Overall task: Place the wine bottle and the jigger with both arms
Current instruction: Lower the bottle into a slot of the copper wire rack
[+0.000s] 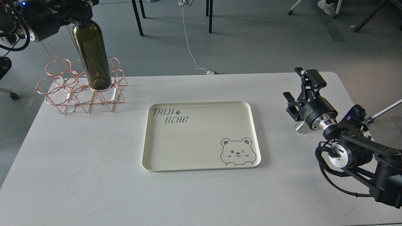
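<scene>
Gripping the wine bottle (93,56) above the rack (81,91), left fingers (82,22) close; right fingers (298,94) spread near the table's (94,175) right edge.

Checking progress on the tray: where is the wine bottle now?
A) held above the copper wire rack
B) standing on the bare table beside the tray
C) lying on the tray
A: the wine bottle is held upright above the copper wire rack, and nothing lies on the tray.

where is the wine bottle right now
In the head view, the tall dark olive-green glass wine bottle is held upright at the table's far left, above the copper wire rack, with the left hand at its neck.
</scene>
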Action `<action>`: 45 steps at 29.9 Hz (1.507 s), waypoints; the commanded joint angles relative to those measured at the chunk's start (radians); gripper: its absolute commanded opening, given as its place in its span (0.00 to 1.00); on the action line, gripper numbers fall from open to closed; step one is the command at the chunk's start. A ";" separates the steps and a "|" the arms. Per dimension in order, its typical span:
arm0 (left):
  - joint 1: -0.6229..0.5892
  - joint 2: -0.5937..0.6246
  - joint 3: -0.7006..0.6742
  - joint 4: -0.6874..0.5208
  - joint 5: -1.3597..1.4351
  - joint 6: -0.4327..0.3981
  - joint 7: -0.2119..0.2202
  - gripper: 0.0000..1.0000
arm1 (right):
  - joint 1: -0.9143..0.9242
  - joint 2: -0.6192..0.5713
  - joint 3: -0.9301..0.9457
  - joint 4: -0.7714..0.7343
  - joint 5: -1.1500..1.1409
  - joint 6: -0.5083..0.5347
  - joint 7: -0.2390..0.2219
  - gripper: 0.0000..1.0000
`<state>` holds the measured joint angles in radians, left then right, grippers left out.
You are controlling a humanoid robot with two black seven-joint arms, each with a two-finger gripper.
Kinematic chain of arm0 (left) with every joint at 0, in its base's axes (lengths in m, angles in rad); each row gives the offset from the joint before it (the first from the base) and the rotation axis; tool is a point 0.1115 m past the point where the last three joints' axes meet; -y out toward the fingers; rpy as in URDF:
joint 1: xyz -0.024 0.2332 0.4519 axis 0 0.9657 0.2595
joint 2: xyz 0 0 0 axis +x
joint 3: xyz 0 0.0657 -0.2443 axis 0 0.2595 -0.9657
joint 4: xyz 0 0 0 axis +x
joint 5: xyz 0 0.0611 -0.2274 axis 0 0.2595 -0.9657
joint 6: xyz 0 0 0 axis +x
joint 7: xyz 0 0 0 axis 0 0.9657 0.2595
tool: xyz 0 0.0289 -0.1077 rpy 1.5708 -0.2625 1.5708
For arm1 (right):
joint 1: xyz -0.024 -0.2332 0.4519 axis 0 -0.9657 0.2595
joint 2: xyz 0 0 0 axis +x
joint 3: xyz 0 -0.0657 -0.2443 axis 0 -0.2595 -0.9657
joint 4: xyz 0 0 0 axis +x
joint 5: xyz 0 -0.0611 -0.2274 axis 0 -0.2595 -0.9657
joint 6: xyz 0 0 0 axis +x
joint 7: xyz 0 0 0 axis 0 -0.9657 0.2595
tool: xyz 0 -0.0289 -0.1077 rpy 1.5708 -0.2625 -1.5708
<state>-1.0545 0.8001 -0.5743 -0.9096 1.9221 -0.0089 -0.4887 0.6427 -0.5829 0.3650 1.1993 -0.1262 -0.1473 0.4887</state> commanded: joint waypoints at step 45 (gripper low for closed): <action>0.079 -0.058 0.025 0.118 -0.006 0.007 0.000 0.20 | -0.028 0.003 0.003 0.005 -0.001 0.000 0.000 0.99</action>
<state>-0.9794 0.7473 -0.5495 -0.8018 1.9169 0.0004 -0.4888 0.6151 -0.5799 0.3682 1.2041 -0.1273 -0.1472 0.4887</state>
